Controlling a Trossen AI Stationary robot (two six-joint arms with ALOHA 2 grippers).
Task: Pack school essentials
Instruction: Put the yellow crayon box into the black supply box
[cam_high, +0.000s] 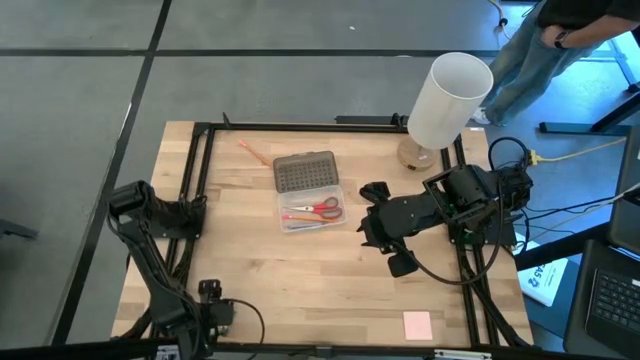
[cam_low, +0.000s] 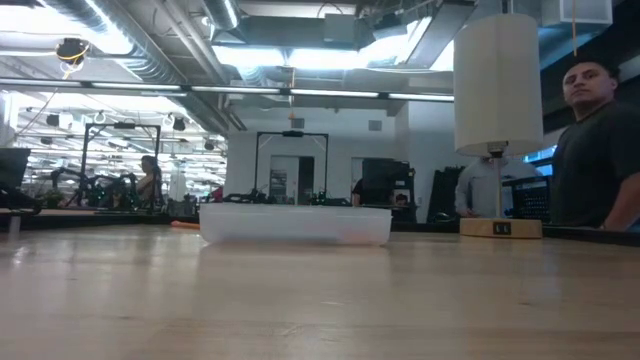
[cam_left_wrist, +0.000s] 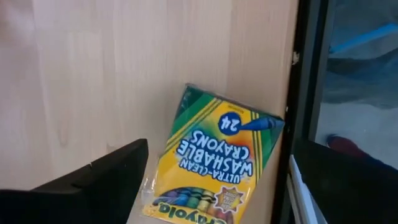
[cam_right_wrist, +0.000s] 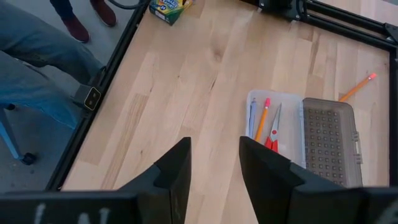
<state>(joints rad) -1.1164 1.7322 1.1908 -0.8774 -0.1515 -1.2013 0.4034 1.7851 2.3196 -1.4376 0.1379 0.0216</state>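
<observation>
The green-and-yellow crayon box (cam_left_wrist: 214, 165) lies flat on the wood by the black rail at the table's near left corner; the right wrist view also shows the crayon box (cam_right_wrist: 169, 7). My left gripper (cam_left_wrist: 221, 152) hangs over it, open, pointing down, one finger on each side and apart from it. In the high view my left gripper (cam_high: 212, 312) covers the box. My right gripper (cam_high: 392, 242) waits above mid-table, open and with nothing in it. The clear case (cam_high: 311, 210) holds red-handled scissors (cam_right_wrist: 273, 134), an orange pencil (cam_right_wrist: 262, 118) and a blue pen. A second pencil (cam_high: 254, 153) lies far left.
The case's grey dotted lid (cam_high: 305, 171) lies open on its far side. A tall white cylinder (cam_high: 448, 100) stands on a wooden base at the far right. A pink pad (cam_high: 417, 324) lies near the front right. A black frame (cam_high: 196, 160) rims the table. A person stands beyond the far right corner.
</observation>
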